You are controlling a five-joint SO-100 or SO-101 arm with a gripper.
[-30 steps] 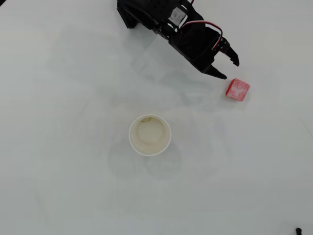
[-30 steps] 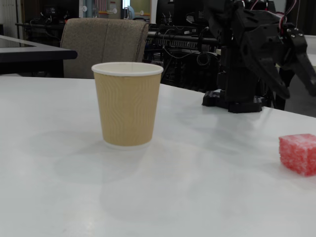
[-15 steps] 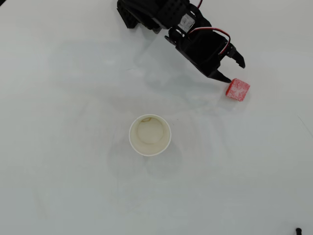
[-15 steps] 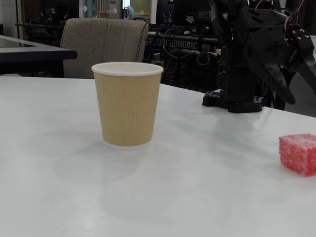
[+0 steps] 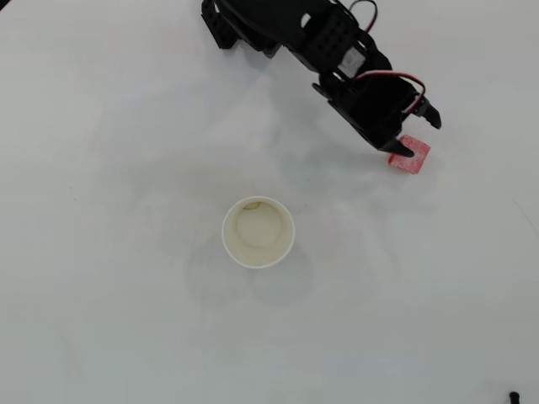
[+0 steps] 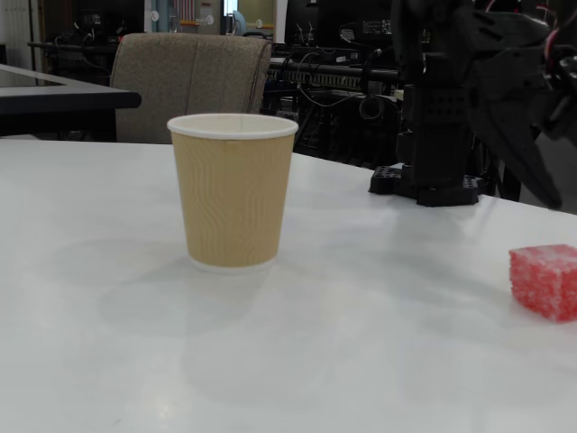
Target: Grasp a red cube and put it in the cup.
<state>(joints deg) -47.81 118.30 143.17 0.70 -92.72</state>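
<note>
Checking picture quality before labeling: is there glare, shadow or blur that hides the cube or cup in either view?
Overhead view: even light, faint soft shadows around the cup; the gripper covers part of the red cube. Fixed view: cup and cube sharp, background dim.

White table [image 6: 297, 361] — upholstered chair [image 6: 189, 86] and cluttered desks [image 6: 334, 77] behind

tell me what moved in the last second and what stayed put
The black two-finger gripper travelled right and toward the small frosted red cube in the overhead view, so that it now overlaps the cube's upper edge there; its jaws stay open, and it holds nothing. The cube and the white-rimmed tan paper cup kept their places on the white table.
</note>
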